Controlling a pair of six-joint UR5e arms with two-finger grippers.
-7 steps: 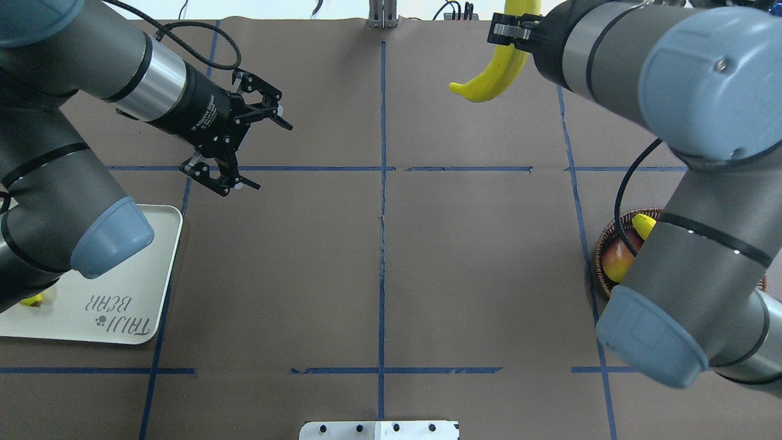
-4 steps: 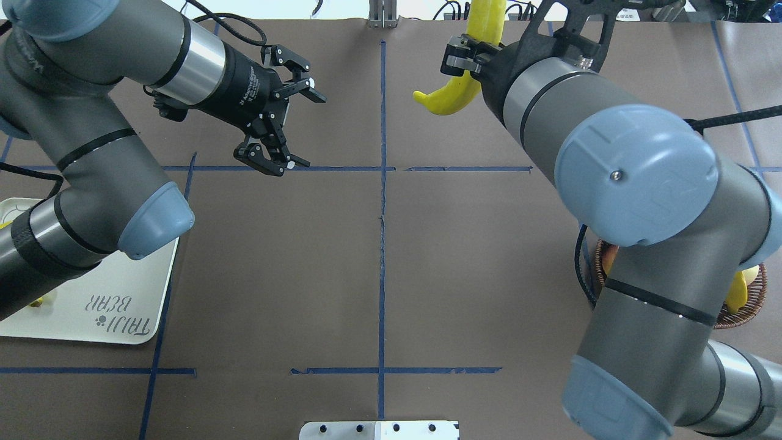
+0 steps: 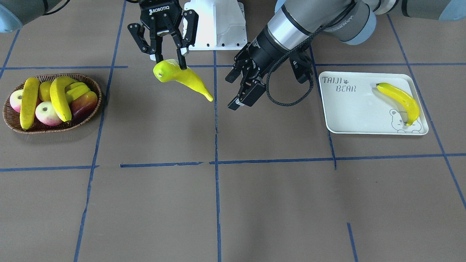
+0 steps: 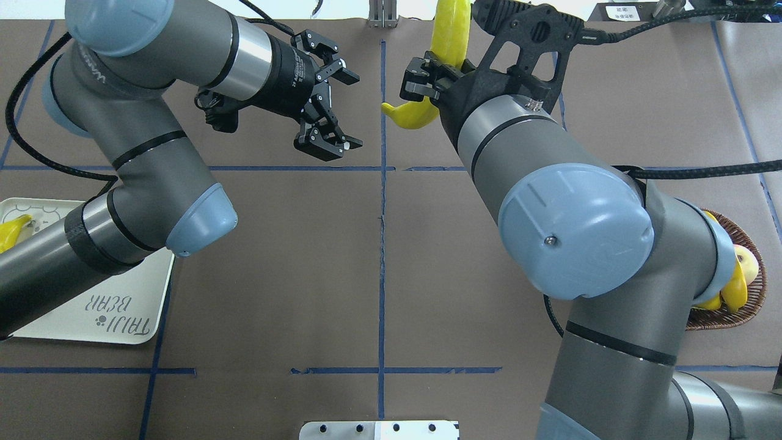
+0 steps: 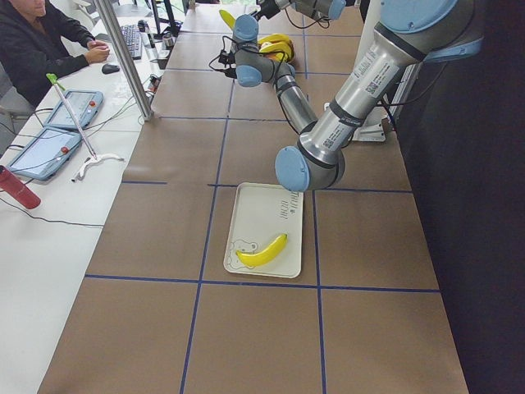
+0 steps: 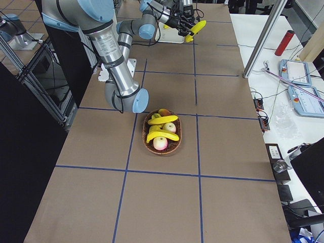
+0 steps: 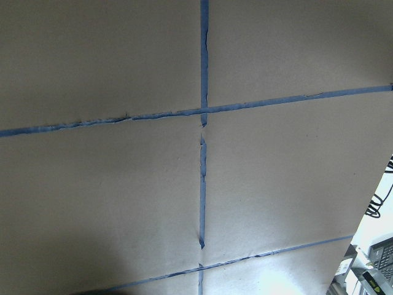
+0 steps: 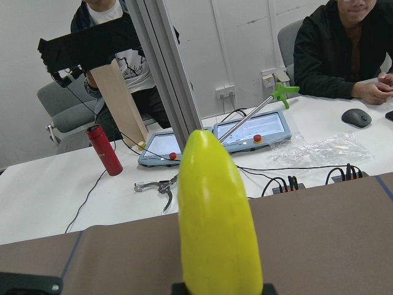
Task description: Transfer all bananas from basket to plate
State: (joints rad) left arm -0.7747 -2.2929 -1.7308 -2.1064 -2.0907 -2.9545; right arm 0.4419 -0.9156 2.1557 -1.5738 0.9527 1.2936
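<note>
The right gripper [image 3: 169, 60], marked "ROBOTIQ" on its body, has both fingers clamped around the middle of one banana [image 3: 184, 79]. It holds the banana in the air above the brown table [image 3: 255, 203], just to the robot's right of the blue tape line [image 3: 215, 145] down the table's middle. In the front-facing view, the held banana's long axis slants away from the gripper, toward the robot's side and the robot's left, with the tapered tip lowest.

The left gripper [image 3: 230, 94] hangs just across that line. Its fingers are spread wide with nothing between them, near the banana's tip but apart from it. The small white print on its body is too small to read.

The plate [image 3: 364, 120] lies toward the robot's left end of the table. It is printed "TAIJI BEAR" in one corner and has a bear-face outline in the corner diagonally opposite. A second banana [image 3: 400, 102] lies on it diagonally, one end near the plate's far edge and the other over the bear face.

The basket [image 3: 11, 122] sits well apart, toward the robot's right end. Two more bananas lie in it, a left one [image 3: 28, 103] and a right one [image 3: 59, 98]. They are roughly parallel, with their long axes running from the robot's side toward the operators' side, and they rest on three red-blushed round fruits and a ridged starfruit [image 3: 78, 91].

That makes four bananas: one held, one on the plate and two in the basket.
</note>
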